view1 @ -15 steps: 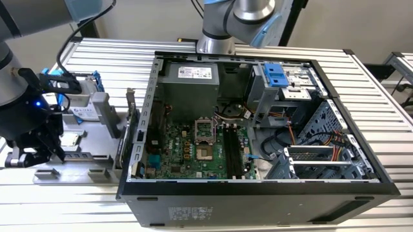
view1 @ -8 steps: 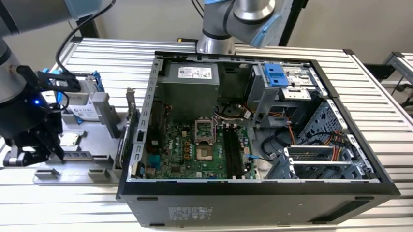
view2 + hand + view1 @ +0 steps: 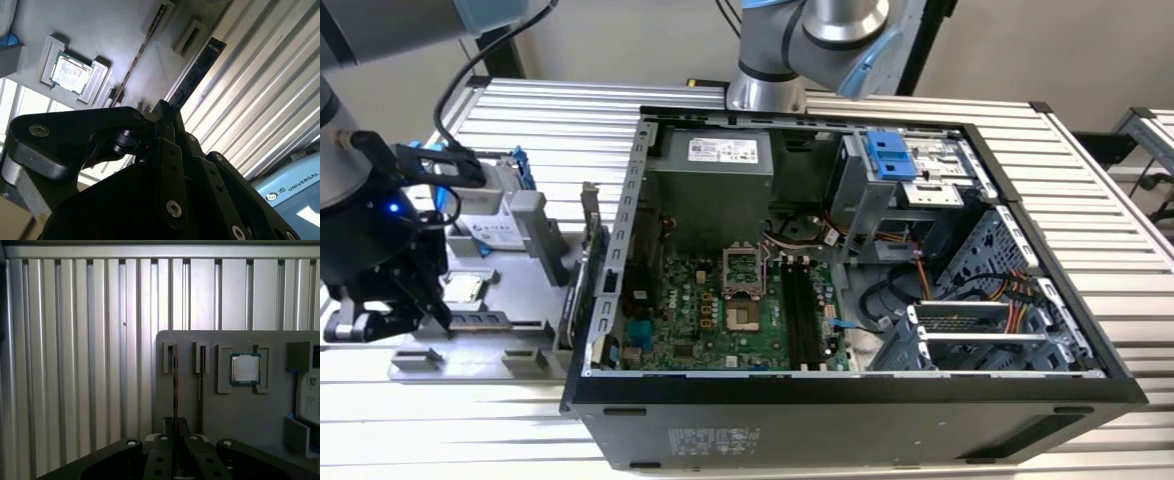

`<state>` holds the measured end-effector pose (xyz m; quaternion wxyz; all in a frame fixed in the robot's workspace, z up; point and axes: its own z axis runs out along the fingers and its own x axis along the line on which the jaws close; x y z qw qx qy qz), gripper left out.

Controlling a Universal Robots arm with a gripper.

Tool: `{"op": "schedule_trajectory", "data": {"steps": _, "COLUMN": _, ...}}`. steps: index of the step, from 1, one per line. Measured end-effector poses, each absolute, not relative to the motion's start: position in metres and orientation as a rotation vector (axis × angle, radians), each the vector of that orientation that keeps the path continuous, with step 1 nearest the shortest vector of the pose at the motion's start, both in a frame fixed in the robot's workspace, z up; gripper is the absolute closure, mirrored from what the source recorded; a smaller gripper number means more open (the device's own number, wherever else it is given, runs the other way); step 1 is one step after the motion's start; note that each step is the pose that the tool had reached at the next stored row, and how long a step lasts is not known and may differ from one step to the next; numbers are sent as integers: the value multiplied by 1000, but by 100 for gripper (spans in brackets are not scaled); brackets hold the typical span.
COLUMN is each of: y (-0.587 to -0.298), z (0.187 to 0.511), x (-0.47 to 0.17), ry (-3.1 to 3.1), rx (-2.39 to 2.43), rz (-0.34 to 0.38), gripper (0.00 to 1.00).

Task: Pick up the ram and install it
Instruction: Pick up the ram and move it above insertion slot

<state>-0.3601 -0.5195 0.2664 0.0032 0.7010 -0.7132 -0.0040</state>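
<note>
ram (image 3: 175,385) near end hidden behind gripper (image 3: 175,424), HDD (image 3: 312,392) cut off at pic edge

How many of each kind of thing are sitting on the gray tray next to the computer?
Ram sticks: 1
Square silver chip: 1
Hard drive: 1
Total: 3
</note>
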Motion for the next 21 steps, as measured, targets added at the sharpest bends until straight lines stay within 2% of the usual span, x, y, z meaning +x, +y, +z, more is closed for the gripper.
{"op": "schedule_trajectory", "data": {"steps": 21, "y": -520, "z": 272, "x": -360, "ry": -2236, "rx": 2198, "rz": -13, "gripper": 100}}
